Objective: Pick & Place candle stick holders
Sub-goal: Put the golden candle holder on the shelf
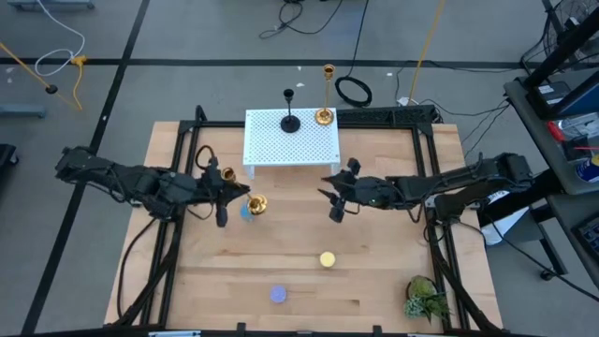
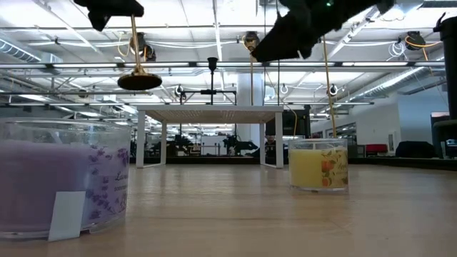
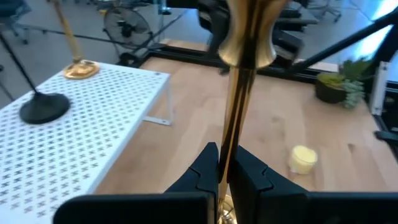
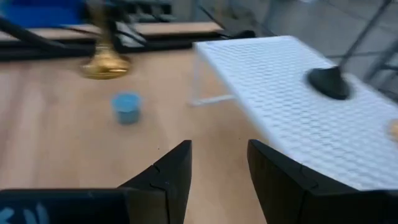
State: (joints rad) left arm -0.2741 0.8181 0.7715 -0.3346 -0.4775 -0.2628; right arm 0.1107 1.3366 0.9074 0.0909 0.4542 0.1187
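Note:
My left gripper (image 1: 222,208) is shut on a tall gold candle stick holder (image 1: 245,192), held above the table near the blue cup (image 1: 245,213); its round base (image 2: 139,81) hangs in the air. My right gripper (image 1: 337,208) is open and empty over the table's middle, in front of the white perforated stand (image 1: 292,145). A second gold holder (image 1: 325,114) and the black holder (image 1: 290,122) stand on their round bases on the stand. The yellow cup (image 1: 327,259) and the purple cup (image 1: 279,295) sit on the table nearer the front. My left gripper pinches the gold holder's slim shaft (image 3: 229,146) between its two fingers (image 3: 202,171), which lie across it. The holder's flared cup (image 3: 249,43) shows beyond the fingers. The holder hangs about upright, base down, lifted clear of the table.
A green plant sprig (image 1: 426,298) sits at the front right corner. A black frame (image 1: 178,187) runs along the table's sides and back. Cables and a dark ring (image 1: 354,91) lie on the floor behind the table. Bare wood lies between the stand and the cups.

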